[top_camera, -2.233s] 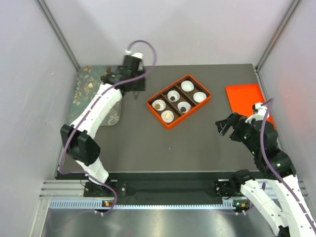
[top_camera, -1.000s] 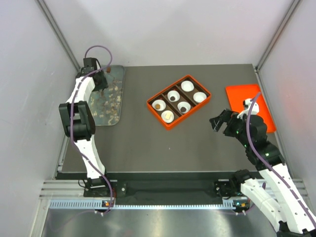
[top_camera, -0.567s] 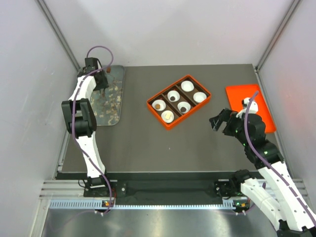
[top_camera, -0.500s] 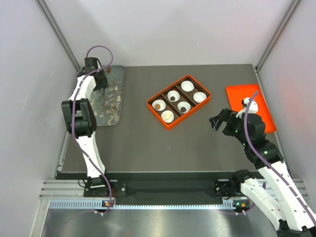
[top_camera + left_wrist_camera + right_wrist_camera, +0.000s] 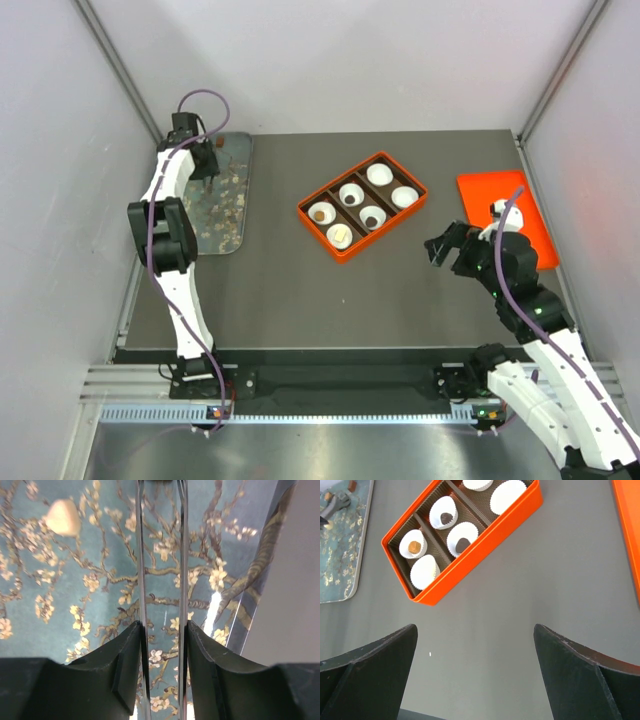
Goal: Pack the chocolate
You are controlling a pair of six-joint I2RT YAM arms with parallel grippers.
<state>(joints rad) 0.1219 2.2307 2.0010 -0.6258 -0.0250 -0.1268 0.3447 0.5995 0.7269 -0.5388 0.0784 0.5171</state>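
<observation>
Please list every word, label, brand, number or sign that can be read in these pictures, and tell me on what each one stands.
There is no readable text in any view.
The orange box, its white paper cups, the orange lid and the metal tongs carry no writing.
The floral tray shows only a painted blossom pattern, no letters.

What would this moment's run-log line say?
left gripper: tongs gripped over tray, chocolate nearby | right gripper: open, above table | box: partly filled
</observation>
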